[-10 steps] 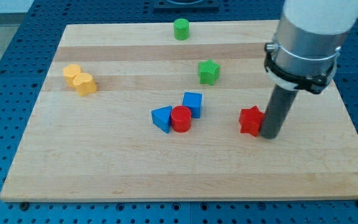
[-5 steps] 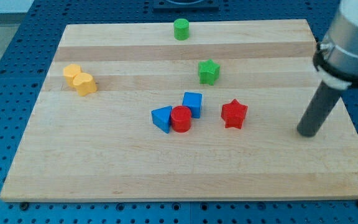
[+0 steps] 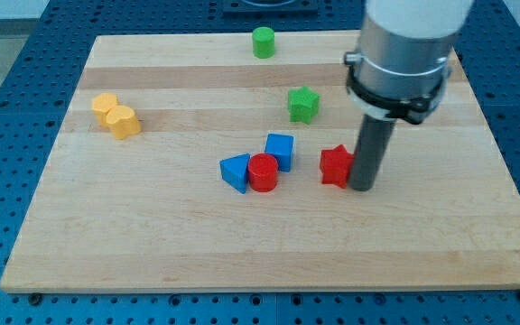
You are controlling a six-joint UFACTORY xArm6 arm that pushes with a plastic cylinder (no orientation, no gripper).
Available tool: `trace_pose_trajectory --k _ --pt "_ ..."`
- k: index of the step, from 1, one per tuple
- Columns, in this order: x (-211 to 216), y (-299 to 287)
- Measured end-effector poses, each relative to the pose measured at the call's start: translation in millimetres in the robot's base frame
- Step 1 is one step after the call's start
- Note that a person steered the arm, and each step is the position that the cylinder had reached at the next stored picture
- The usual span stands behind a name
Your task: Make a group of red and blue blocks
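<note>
A red cylinder sits mid-board, touching a blue triangular block on its left and a blue cube at its upper right. A red star lies a short gap to the right of that cluster. My tip stands on the board right against the red star's right side, partly hiding it.
A green star lies above the cluster. A green cylinder is near the top edge. Two yellow blocks touch each other at the left of the wooden board.
The red star has slid left toward the cluster. My tip swung away to the right, then came back against the star's right side.
</note>
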State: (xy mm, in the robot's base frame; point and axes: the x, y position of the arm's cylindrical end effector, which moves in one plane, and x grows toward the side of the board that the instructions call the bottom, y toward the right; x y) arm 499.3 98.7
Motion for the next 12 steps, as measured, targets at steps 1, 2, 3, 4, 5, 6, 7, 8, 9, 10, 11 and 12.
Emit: trace_pose_trajectory --k 1,2,3,4,5,6,7,8,9,10,11,12 --pt "-16 -8" --pt "-7 -3" --pt "-2 25" --pt "-57 16" --pt "-67 -9" --pt "-55 -14" --pt "-38 -14" --pt "-19 -18" --pt "-9 -26" --pt "-5 -40" --pt "-5 -47" --pt "-5 -47"
